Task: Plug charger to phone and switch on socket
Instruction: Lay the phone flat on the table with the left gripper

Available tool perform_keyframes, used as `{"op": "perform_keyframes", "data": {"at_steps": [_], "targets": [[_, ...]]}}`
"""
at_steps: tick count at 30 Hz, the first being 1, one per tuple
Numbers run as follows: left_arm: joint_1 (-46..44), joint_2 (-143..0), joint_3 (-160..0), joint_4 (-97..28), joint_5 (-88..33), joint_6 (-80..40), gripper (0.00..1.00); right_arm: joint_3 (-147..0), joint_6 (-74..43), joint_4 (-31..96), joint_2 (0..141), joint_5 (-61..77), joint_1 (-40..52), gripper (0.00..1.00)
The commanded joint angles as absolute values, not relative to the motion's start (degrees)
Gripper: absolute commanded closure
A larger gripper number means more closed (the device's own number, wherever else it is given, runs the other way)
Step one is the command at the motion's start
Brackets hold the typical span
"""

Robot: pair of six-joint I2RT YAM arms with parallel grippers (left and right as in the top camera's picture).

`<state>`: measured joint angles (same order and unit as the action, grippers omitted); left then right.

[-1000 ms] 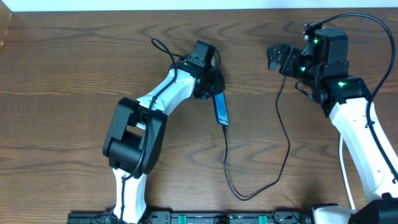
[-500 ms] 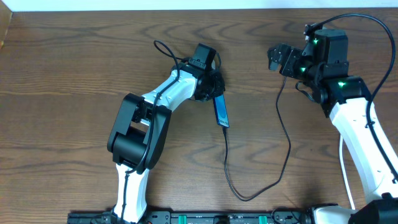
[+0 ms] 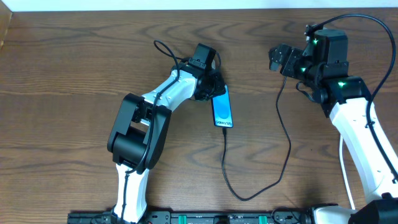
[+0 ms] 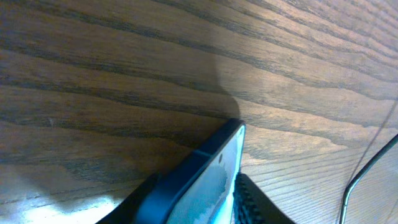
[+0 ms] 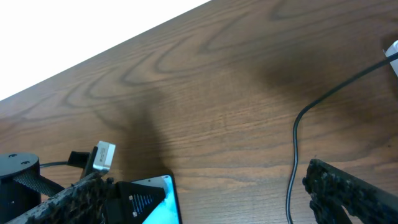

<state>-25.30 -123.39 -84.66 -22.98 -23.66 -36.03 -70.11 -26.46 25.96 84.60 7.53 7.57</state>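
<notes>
The phone (image 3: 222, 107) rests tilted on the table with its blue screen up, just below my left gripper (image 3: 211, 86). In the left wrist view its top end (image 4: 214, 168) sits tilted between the parted fingers of the left gripper (image 4: 196, 186), which is open. The charger (image 3: 287, 146), a thin black cable, runs from the phone's lower end in a loop toward the front edge and up to the right gripper (image 3: 277, 57). That gripper (image 5: 211, 205) is wide open and holds nothing. The cable (image 5: 293, 149) and phone (image 5: 163, 190) both show in its view. The socket is out of view.
The dark wooden table (image 3: 74, 74) reaches a white wall at the back. A black arm cable (image 3: 163, 48) loops behind the left wrist. A small white corner (image 5: 393, 51) shows at the right wrist view's edge.
The phone stood on its long edge in the left gripper; it now leans over further, screen up. The left jaws have parted. The right arm has not moved.
</notes>
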Motion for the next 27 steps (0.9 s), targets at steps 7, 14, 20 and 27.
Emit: {"op": "perform_keyframes", "data": {"at_steps": [7,14,20,27], "targets": [[-25.41,-124.33,-84.23,-23.33,-23.27,-35.81,0.53,-70.43,-25.61,26.17,84.40,6.33,7.49,0.01],[-25.43,-124.33,-84.23,-23.33,-23.27,-35.81,0.53,-70.43,-25.61,26.17,84.40,6.35,7.49,0.01],[-24.49,-124.14,-84.23,-23.38,-22.87,-34.09,0.16,-70.43,-25.61,26.41,84.40,6.35,7.49,0.01],[-18.98,-118.06,-84.33,-27.62,-22.87,-24.45,0.15,-70.41,-25.58,26.59,84.40,6.31,7.49,0.01]]}}
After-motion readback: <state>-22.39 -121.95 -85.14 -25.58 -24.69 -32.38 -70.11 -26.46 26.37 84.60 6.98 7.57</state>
